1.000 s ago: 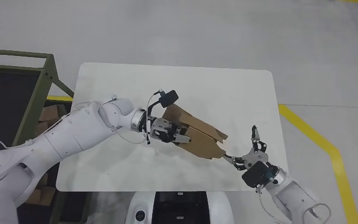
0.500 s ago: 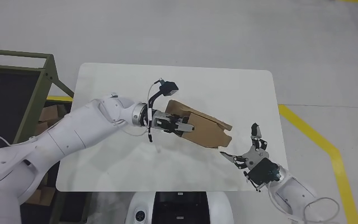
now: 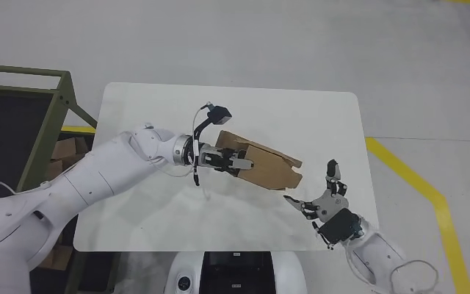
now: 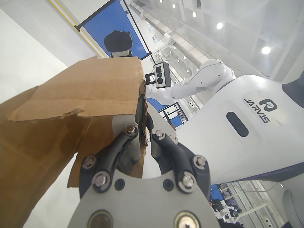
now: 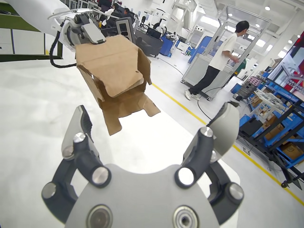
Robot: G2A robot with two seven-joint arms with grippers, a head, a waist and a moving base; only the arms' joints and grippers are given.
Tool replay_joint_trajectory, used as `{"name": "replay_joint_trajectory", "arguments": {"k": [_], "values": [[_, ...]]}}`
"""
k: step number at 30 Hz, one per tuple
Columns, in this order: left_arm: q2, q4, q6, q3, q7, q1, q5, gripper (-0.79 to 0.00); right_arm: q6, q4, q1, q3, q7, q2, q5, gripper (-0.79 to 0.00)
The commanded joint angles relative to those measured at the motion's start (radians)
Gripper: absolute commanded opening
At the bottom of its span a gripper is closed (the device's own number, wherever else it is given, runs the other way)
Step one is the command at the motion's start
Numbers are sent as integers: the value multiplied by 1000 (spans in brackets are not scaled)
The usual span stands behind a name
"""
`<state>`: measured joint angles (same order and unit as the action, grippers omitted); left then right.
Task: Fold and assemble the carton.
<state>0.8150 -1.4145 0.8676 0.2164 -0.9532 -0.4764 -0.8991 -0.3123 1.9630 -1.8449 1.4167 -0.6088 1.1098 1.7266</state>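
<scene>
White counter [image 3: 308,117] with rounded corners, pale grey floor all round it, a yellow floor line [image 3: 411,176] along one side and a green metal frame [image 3: 64,87] off the other. Looking down from above, the brown carton [image 3: 268,167] sits near the middle of the counter, only half formed. The left claw [image 3: 239,162] is pinched onto one end of it. Its other end, with loose flaps, points at the right claw [image 3: 311,185], which is spread wide near the counter's front corner, close to the flaps but apart from them.

From the left wrist, the left claw [image 4: 143,124] has its two dark fingers [image 4: 123,141] pressed together on the edge of a cardboard panel. The carton [image 4: 78,91] stretches away from there, with a ragged-edged flap folded across it.

From the right wrist, the right claw [image 5: 154,119] is splayed with nothing between its fingers [image 5: 82,119]. The carton [image 5: 116,72] is ahead of it, tilted, with its open mouth toward the camera, one flap hanging low and another jutting sideways. The left claw [image 5: 95,39] grips the carton's top rear. Whether the lowest flap touches the counter [image 5: 35,100] I cannot tell.
</scene>
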Motion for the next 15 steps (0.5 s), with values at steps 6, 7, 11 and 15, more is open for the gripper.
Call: {"name": "replay_joint_trajectory", "arguments": {"k": [6,7,11,15], "values": [[5,-1,-18,21,-18,-13,4,-785,24,-11,42,-48,22,7,-25,0],[5,-1,-21,24,-21,-15,5,-785,27,-13,45,-51,21,7,-28,0],[9,-1,-31,35,-31,-22,9,-785,41,-16,50,-58,12,9,-43,0],[12,-1,-41,47,-41,-29,10,-785,53,-18,47,-58,12,11,-71,0]]}}
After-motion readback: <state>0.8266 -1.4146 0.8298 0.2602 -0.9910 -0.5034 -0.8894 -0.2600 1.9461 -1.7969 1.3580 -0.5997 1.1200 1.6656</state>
